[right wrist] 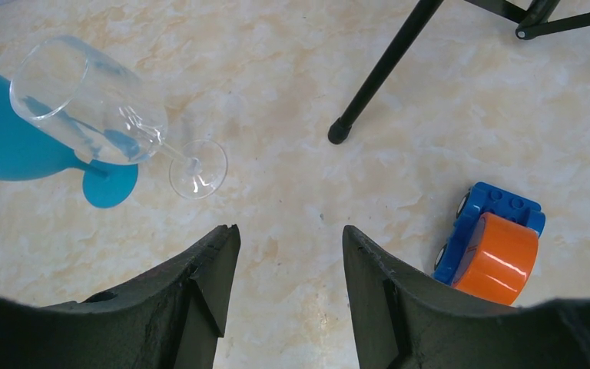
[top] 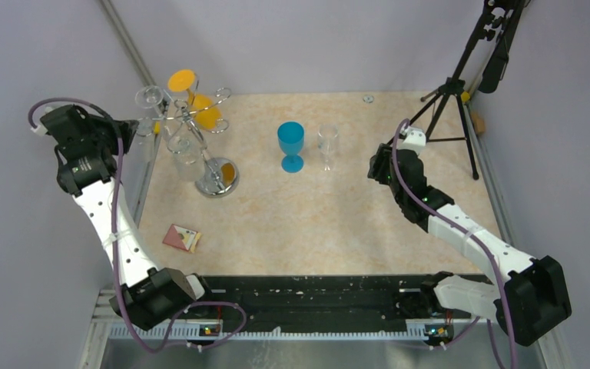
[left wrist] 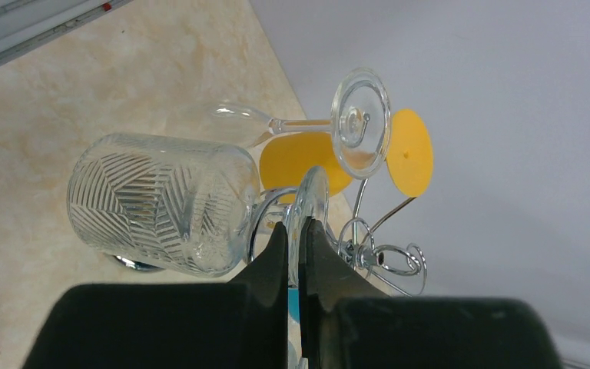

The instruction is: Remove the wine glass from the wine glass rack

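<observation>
**Left claw pinches the foot of a patterned glass at the rack**

A small pink-and-white card [top: 180, 238] lies toward the near-left corner of the table [top: 315, 231]. In the middle, the right gripper [right wrist: 290, 234] hangs over bare tabletop, its jaws partly apart and holding nothing. To the left of it stand a clear stemmed glass [top: 326, 146] and a blue goblet [top: 291, 144], side by side. A blue-and-orange toy truck [right wrist: 492, 246] sits near the black tripod [top: 461, 100] by the right edge. The wine glass rack [top: 217, 178] stands in the far-left corner, carrying a plain glass [left wrist: 361, 119] and an orange glass [top: 206, 115]. Beside it the left gripper [left wrist: 298, 254] is clamped narrow on the foot of the wine glass [left wrist: 161, 204], which hangs upside down. Whether its stem sits in a rack loop I cannot tell.
</observation>
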Robot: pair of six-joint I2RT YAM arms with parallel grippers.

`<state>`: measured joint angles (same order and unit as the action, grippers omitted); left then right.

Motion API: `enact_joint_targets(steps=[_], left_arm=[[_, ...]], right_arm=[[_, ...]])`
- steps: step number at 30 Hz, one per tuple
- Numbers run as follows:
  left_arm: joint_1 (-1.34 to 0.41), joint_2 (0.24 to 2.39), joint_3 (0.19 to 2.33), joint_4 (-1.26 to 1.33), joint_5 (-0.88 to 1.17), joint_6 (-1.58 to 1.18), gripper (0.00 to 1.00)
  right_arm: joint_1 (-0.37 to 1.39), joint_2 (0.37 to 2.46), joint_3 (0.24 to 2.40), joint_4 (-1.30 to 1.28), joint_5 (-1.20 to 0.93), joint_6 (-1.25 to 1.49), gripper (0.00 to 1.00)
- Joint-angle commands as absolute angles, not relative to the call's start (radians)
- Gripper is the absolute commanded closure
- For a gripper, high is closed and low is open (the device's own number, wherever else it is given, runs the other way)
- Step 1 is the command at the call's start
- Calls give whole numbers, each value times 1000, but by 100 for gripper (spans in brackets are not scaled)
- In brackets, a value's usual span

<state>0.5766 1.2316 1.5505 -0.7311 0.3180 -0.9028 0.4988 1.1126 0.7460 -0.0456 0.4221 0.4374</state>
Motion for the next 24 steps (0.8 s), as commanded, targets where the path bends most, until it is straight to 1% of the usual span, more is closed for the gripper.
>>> enact_joint_targets(steps=[1, 9, 13, 18, 24], left_arm=[[586, 1183, 1492, -411, 317, -958, 100], [585, 1182, 1403, -254, 366, -1030, 100], [585, 1199, 1400, -209, 441, -1079, 100], [585, 1217, 1389, -179, 552, -1139, 100], [586, 1216, 1396, -190, 618, -1152, 100]], right_arm=[[484, 1083, 736, -8, 441, 431, 45], [476, 1087, 739, -9, 444, 434, 45], [474, 1090, 744, -9, 447, 433, 45], [471, 1095, 744, 5, 448, 428, 45], [470, 1108, 747, 27, 432, 430, 45]])
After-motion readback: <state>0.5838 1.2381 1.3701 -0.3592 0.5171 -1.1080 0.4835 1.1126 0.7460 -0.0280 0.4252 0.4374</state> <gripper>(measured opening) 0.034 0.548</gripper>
